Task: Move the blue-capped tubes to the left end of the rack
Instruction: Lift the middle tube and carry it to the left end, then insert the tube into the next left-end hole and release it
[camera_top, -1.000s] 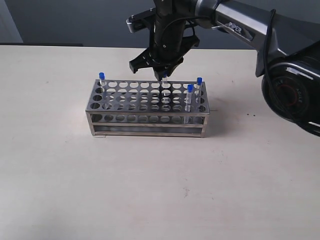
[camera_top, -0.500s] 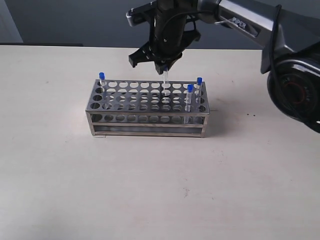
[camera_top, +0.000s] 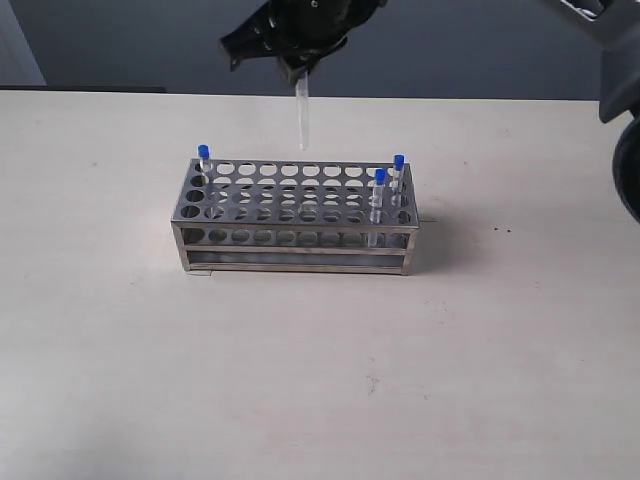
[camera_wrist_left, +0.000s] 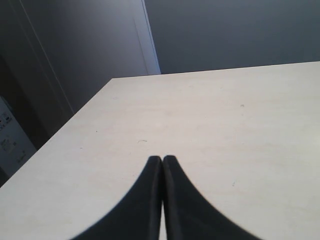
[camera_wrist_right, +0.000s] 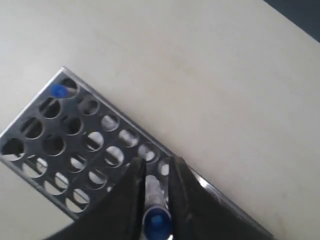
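Tubes with blue caps are in two places. One tube (camera_top: 303, 115) hangs straight down from the right pincer (camera_top: 298, 72), which pinches it near the top. The wrist camera on that arm shows the two dark fingers (camera_wrist_right: 131, 185) squeezing the clear tube from both sides. Its blue cap (camera_wrist_right: 156, 221) sits between them, back from the tips.

The rack (camera_top: 290, 247) stands on the table (camera_top: 300, 360) right under this pincer. It is shiny metal with rows of round holes. The low end of the held tube is above the rack's top plate and does not touch it.

Three more tubes stand in the rack. In the exterior view, the lone tube (camera_top: 204, 160) is in the back corner at the left end, lower than the pincer and off to its left. The other two tubes (camera_top: 380, 192) stand close together at the right end, lower than the pincer and off to its right. All three stand upright, with their caps above the top plate.

The left pincer (camera_wrist_left: 161, 162) is pressed together with nothing in it. Only bare table lies in front of it. This pincer does not show in the exterior view.
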